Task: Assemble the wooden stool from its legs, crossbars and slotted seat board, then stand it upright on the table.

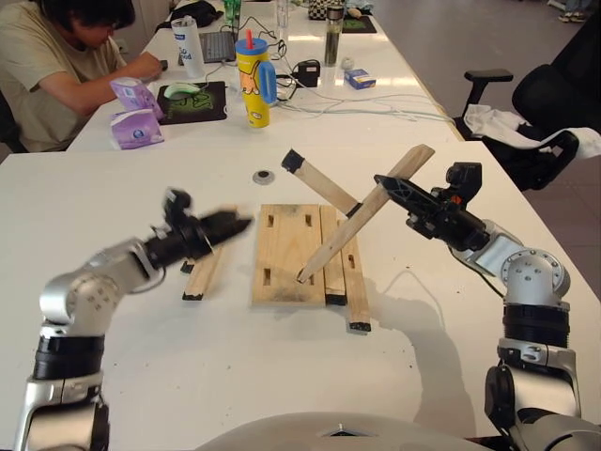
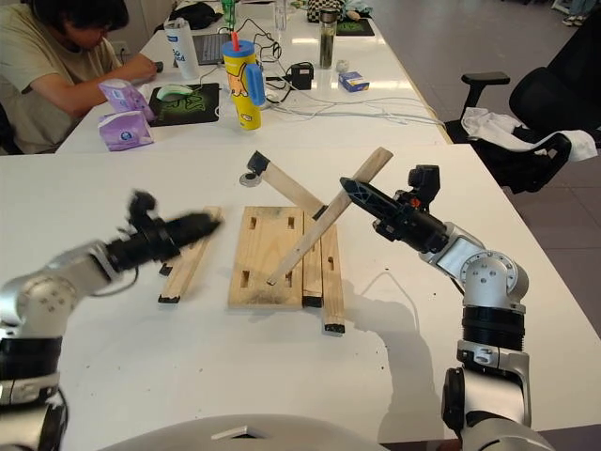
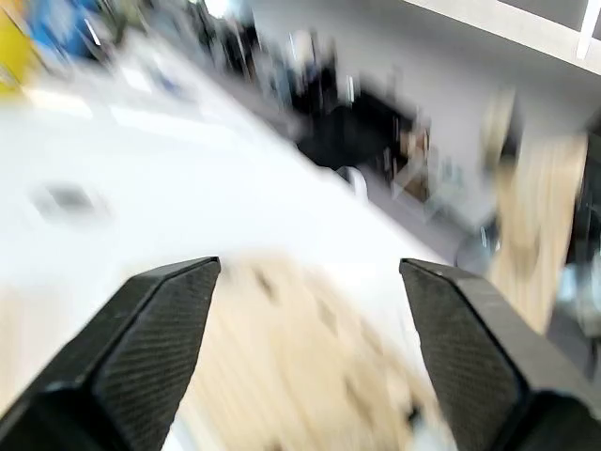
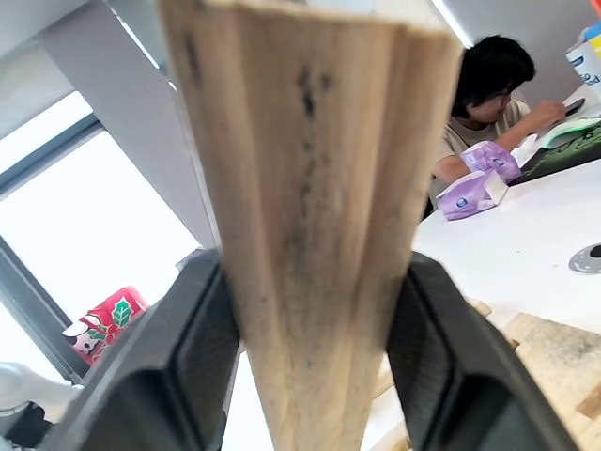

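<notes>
Seat board (image 1: 282,254): lies flat on the table (image 1: 113,366), in the middle.
Leg (image 1: 362,218): tilted, its low end in the air above the seat board, squeezed tight between the right gripper's (image 1: 387,188) fingers.
Left gripper (image 1: 239,224): fingers spread apart, holding nothing, just beside the seat board.

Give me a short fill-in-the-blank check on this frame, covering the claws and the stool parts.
1. The right claw is ____ on the tilted wooden leg.
2. The left claw is ____ and holds nothing.
3. The tilted leg's ____ end is in the air above the seat board.
4. A loose wooden piece lies beneath the ____ claw.
Missing words: shut; open; lower; left.
</notes>
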